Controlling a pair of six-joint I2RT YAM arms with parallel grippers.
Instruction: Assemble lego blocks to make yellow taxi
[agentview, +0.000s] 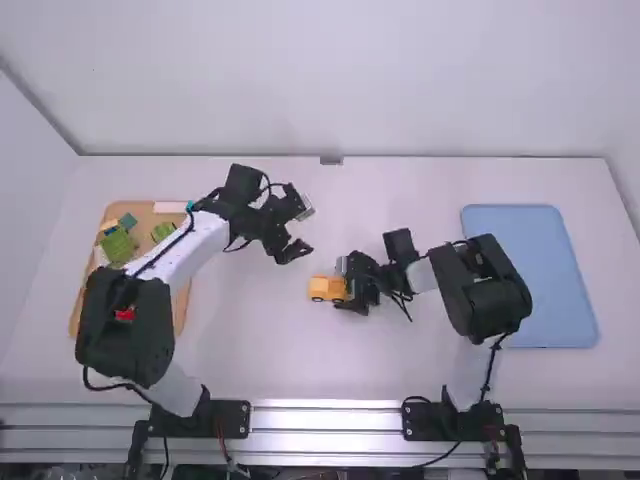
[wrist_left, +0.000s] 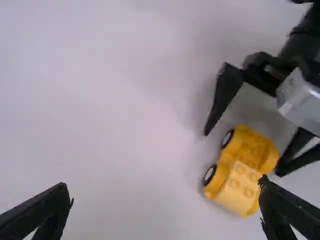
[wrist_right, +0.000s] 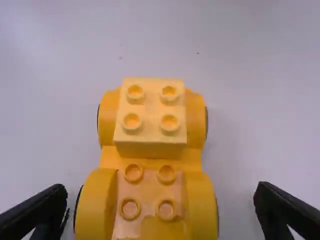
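In the middle of the white table (agentview: 240, 350), a yellow toy car (agentview: 320, 290) built from interlocking bricks stands upright on black wheels (wrist_left: 210, 174). A pale yellow two-by-two brick (wrist_right: 151, 112) sits on top of it, toward the end farther from the right gripper (agentview: 350, 286); four more studs show between the fenders at the nearer end. The right gripper is low at the car's right side in the high view, its jaws wide apart, one on either side of the car's nearer end; whether either touches it cannot be told. The left gripper (agentview: 294, 228) is beyond the car and slightly to its left, over the table. Its jaws are also wide, with nothing between them. Well to the left of the car is a wooden tray (agentview: 182, 315), partly hidden by the left arm. It holds a large green block (agentview: 118, 245), a smaller green block (agentview: 163, 231), a teal block (agentview: 128, 221) and a red block (agentview: 124, 314), among other pieces too small to make out. Well to the right of the car is a blue tray (agentview: 545, 270), its near left part behind the right arm.
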